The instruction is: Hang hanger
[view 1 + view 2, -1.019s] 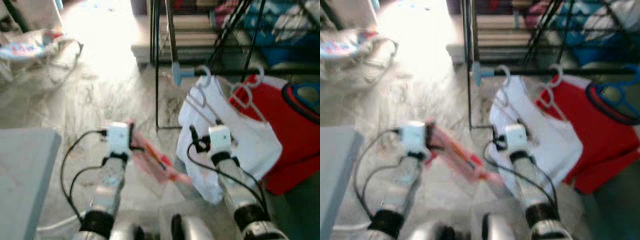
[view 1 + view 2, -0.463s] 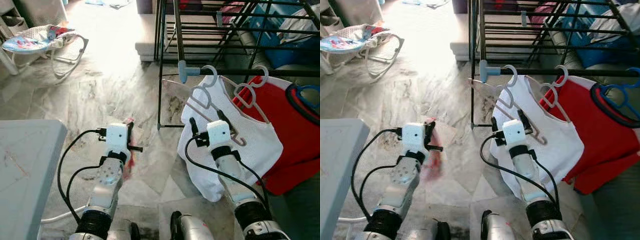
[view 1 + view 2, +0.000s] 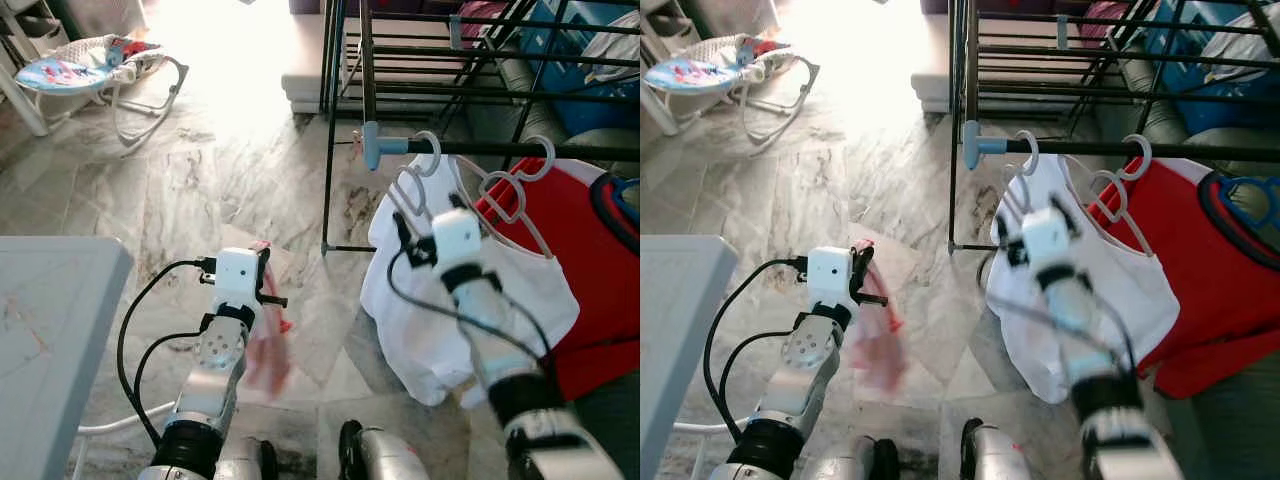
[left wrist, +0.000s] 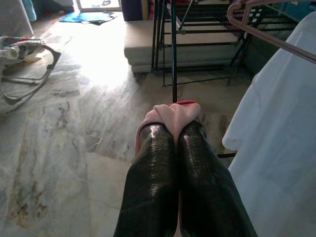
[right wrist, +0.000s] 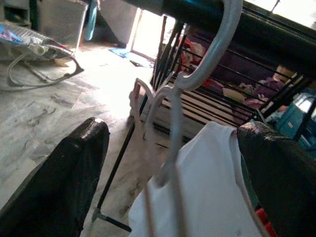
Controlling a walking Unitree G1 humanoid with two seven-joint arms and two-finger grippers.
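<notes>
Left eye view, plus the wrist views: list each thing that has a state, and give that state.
Left end effector: shut on pink cloth.
Pink cloth: hanging from the fingers, above the floor.
Right end effector: open, straddling the white hanger.
White hanger: hooked on the rack bar.
White shirt: hanging on the next hanger.
Red garment: hanging on the rack bar.

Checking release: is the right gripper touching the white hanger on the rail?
Apart. In the right wrist view the right gripper is open, and the white hanger hangs between its fingers with gaps either side.
</notes>
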